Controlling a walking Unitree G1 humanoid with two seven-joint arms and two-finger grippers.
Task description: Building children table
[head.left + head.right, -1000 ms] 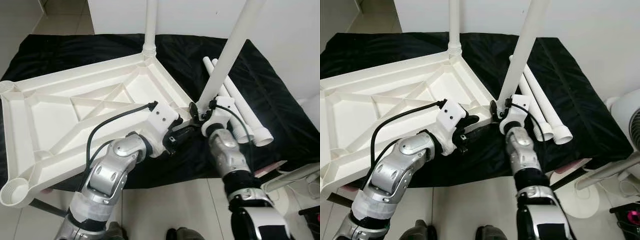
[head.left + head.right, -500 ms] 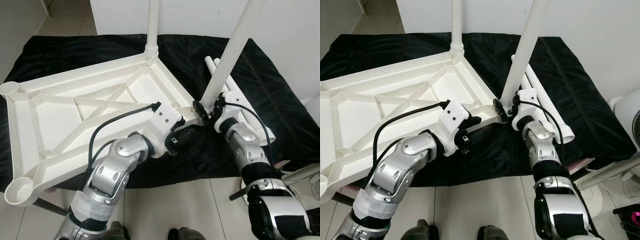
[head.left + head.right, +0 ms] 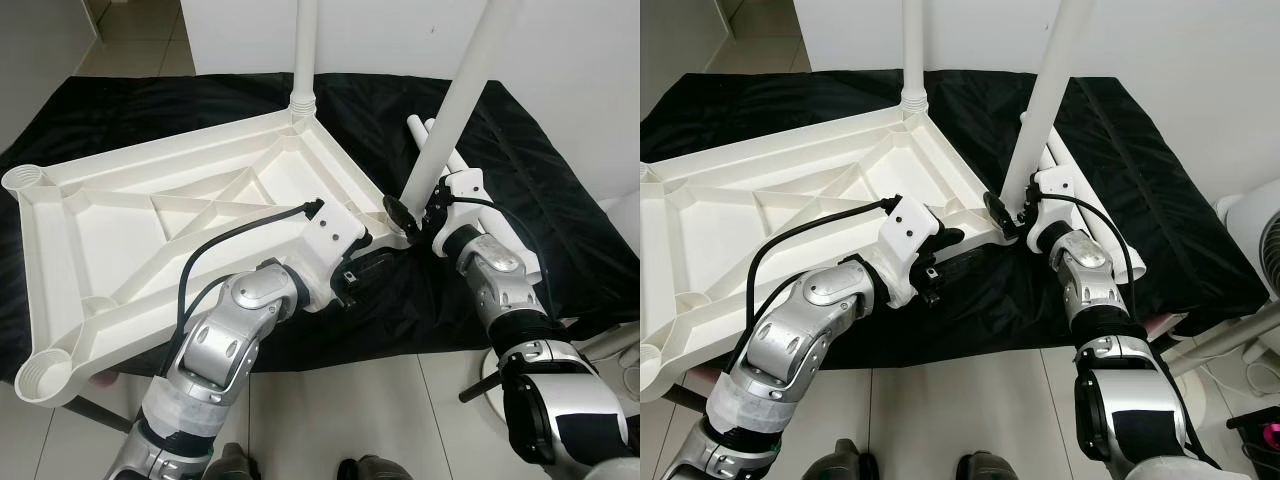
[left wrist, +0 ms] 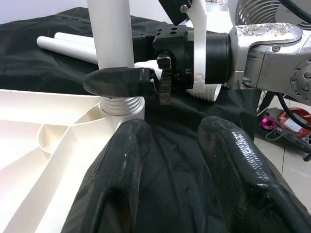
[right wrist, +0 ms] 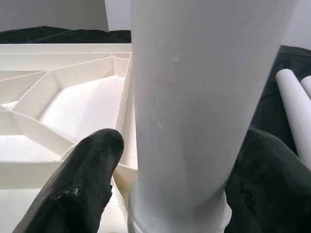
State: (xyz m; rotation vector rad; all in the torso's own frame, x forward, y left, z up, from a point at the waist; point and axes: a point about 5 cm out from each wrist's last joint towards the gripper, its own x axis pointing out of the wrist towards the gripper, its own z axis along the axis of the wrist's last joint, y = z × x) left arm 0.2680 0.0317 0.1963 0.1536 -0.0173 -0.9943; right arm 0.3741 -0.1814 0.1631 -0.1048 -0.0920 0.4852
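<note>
two white plastic tube legs are standing upright in the corner sockets of an upturned white plastic tabletop with ribbed underside point(image 3: 150, 220), which is lying on a black cloth-covered surface point(image 3: 560, 230). one leg, the far upright leg point(image 3: 303, 50), is rising from the far corner socket, and the other, the near upright leg point(image 3: 452, 110), is sitting in the right corner socket closest to the robot. the right gripper point(image 3: 412, 213) is reaching in from the right at the base of that near leg, its two black fingers point(image 5: 85, 182) lying on either side of the tube just above the threaded collar, open around it as far as the right wrist view is showing. the left gripper point(image 3: 372, 265) is held above the black cloth just beside the tabletop's near right edge, its two fingers point(image 4: 124, 170) set a narrow gap apart and holding nothing, pointing toward the same socket. two spare white plastic tube legs point(image 3: 480, 215) are lying side by side on the cloth to the right of the tabletop, behind the right gripper. one empty round socket point(image 3: 45, 375) is showing at the tabletop's near left corner and another at its far left corner.
</note>
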